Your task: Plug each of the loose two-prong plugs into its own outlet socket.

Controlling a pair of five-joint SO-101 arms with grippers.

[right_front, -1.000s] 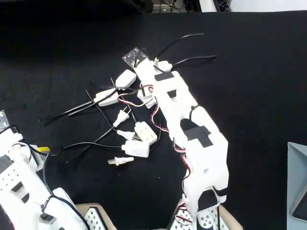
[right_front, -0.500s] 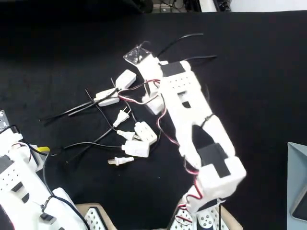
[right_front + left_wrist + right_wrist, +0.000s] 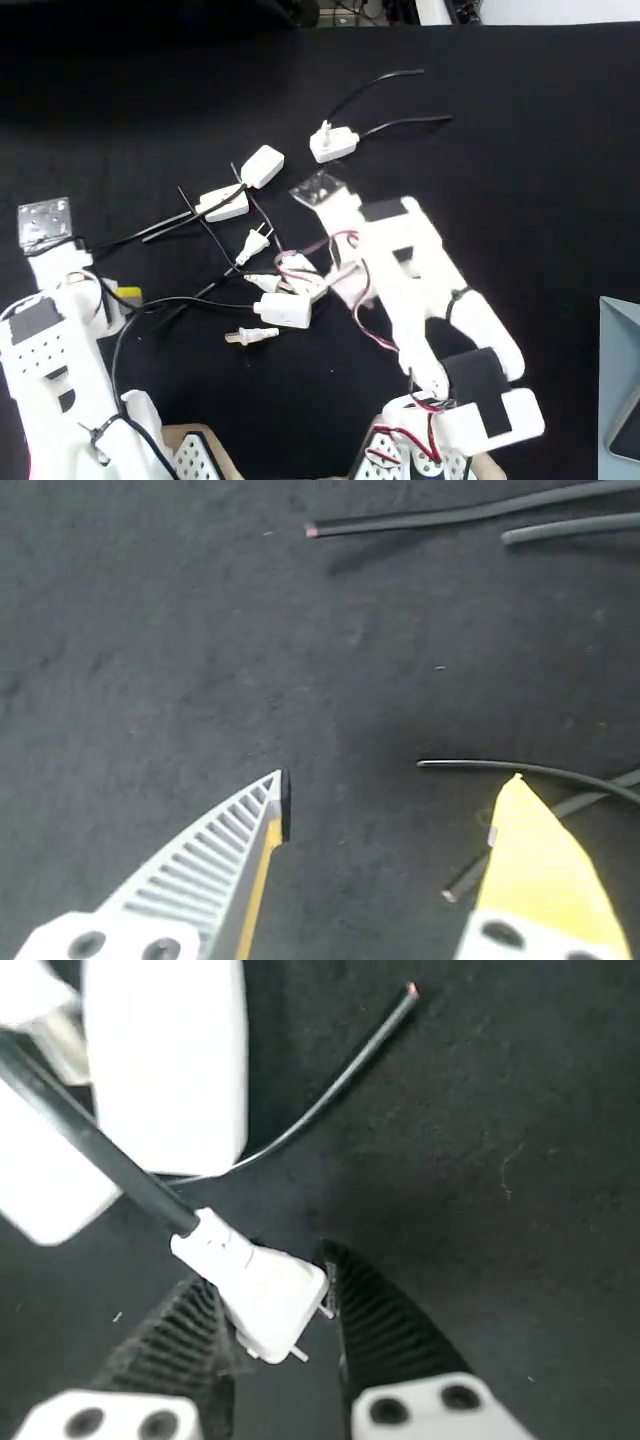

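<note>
My right pincer [image 3: 272,1282] is closed on a white two-prong plug [image 3: 235,1260], with the black fingers [image 3: 385,1330] against either side of its body. The plug lies slantwise across the grip, not in line with it. Its black cord [image 3: 90,1140] runs out past the fingertips, while the two prongs point back toward my wrist. Just beyond the tips, beside the cord, lie two white socket blocks [image 3: 165,1060]. So the sockets are ahead of the pincer and the prongs face away from them. I judge the plug must be turned end for end before it can go in.

Seen from above, my right arm [image 3: 420,290] reaches from the bottom of the frame to the middle. Its front end is over the cluster of white pieces left of centre. Two socket blocks show at the arm's left edge. Two more loose plugs lie on the black worktop [image 3: 520,150]. The upper plug [image 3: 257,242] is above those blocks. The lower plug [image 3: 252,336] is just below them, prongs to the left. A separate white piece [image 3: 335,142] with cords lies apart at upper centre.

My left pincer [image 3: 398,790] is open and empty, hovering over bare worktop with cord ends nearby. My left arm [image 3: 50,350] is at the lower left of the frame, well apart from the cluster. The right arm is the nearer one.
</note>
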